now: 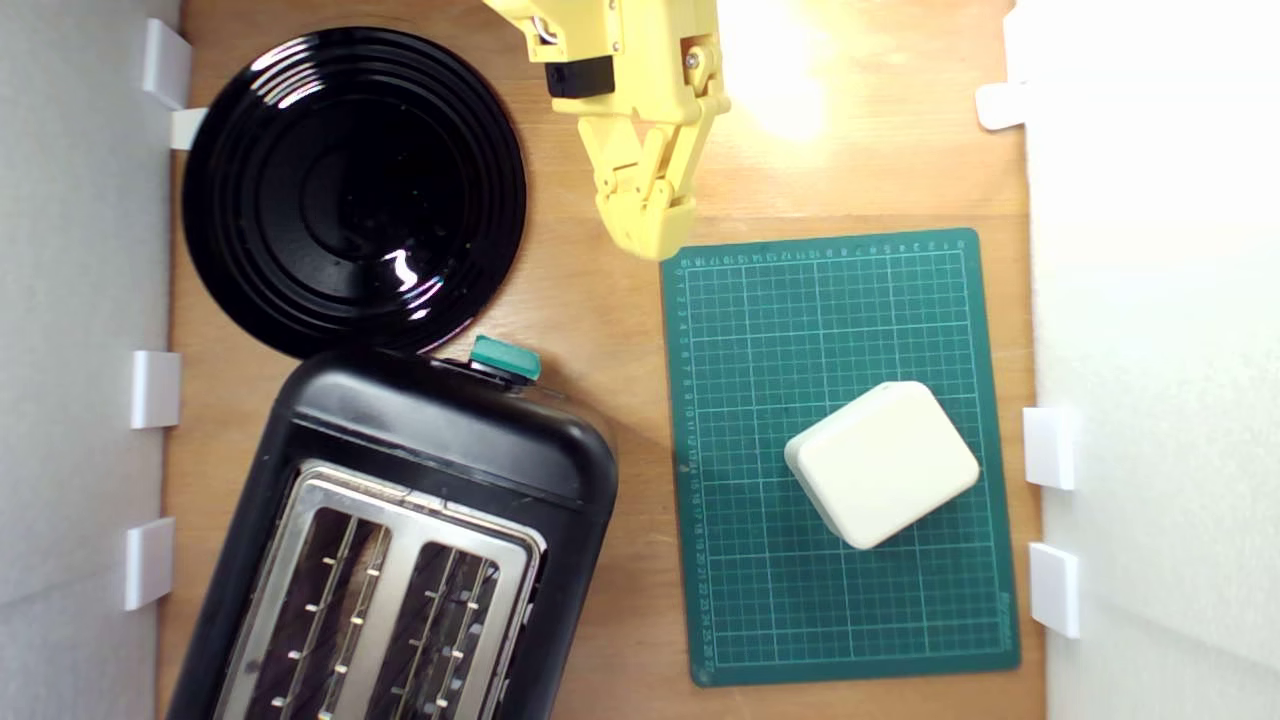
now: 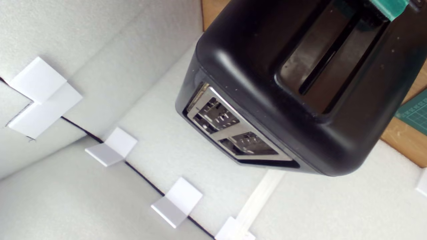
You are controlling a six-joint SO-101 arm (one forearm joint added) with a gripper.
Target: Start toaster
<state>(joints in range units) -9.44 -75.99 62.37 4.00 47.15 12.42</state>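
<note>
The glossy black toaster stands at the lower part of the exterior view's left, its silver top plate and wire slot guides facing up. Its small teal lever sticks out of the end wall nearest the arm. My yellow gripper hangs at the top centre, up and to the exterior view's right of the lever and well apart from it, its fingers together with nothing between them. The wrist view shows the toaster end-on with the teal lever at the frame edge. No fingers appear in that view.
A round black ridged plate lies just beyond the toaster, near the lever. A green cutting mat with a white rounded box on it covers the exterior view's right. White foam walls with small brackets enclose the wooden table.
</note>
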